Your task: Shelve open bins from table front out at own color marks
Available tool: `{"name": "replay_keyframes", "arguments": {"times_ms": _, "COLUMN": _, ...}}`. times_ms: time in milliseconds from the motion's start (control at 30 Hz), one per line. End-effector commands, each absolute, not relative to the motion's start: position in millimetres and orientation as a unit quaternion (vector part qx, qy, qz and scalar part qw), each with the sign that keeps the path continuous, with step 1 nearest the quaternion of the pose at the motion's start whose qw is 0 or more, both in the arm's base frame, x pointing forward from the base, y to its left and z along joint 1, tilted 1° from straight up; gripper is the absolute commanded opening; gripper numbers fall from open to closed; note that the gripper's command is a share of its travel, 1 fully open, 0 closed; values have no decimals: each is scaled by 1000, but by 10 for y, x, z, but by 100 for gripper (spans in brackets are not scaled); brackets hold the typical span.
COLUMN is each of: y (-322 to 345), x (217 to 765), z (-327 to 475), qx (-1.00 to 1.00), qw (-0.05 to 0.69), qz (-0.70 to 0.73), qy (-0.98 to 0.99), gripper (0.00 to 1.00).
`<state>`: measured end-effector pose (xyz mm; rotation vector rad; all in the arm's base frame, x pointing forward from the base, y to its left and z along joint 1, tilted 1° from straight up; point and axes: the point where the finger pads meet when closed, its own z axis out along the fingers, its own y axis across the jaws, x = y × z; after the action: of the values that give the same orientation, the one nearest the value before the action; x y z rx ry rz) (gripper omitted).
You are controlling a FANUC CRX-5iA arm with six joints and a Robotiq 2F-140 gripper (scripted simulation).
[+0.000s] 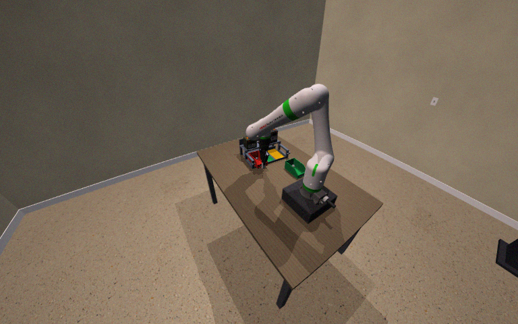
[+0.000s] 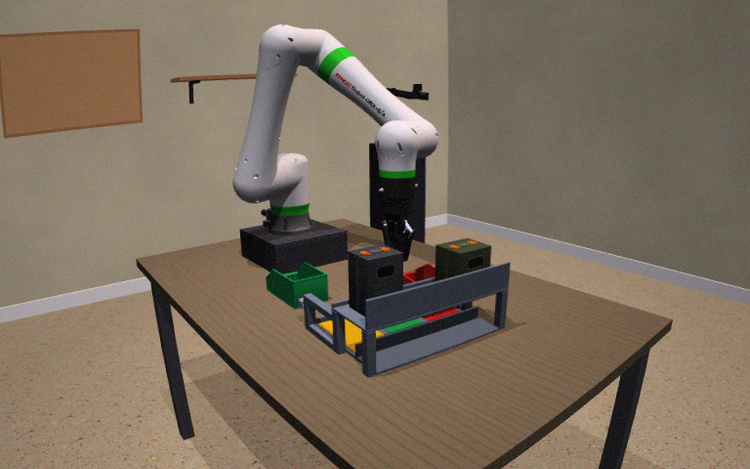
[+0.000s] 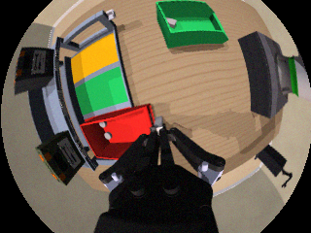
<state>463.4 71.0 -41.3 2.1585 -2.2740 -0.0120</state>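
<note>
Fingers pinched closed on nothing, touching the red bin's (image 3: 120, 135) front wall at the shelf (image 2: 437, 294), so we'd nudge it gently, squarely, onto its red mark.

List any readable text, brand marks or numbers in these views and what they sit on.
"FANUC": red, on the arm's forearm link, exterior view; barely readable.
Grey lettering after it on the same link: too blurred to read.
Red and grey marking on the forearm in the top view: too small to read.
Black box and olive box: orange marks only, no legible text.
Bins, shelf: none.
</note>
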Motion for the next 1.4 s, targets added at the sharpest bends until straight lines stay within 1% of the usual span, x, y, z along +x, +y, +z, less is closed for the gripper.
{"name": "replay_keyframes", "arguments": {"times_ms": 0, "y": 710, "x": 4638, "z": -411, "qx": 688, "qw": 3, "qz": -4, "qy": -725, "gripper": 0}}
{"name": "replay_keyframes", "arguments": {"times_ms": 1367, "y": 704, "x": 4753, "z": -412, "qx": 688, "qw": 3, "qz": -4, "qy": -725, "gripper": 0}}
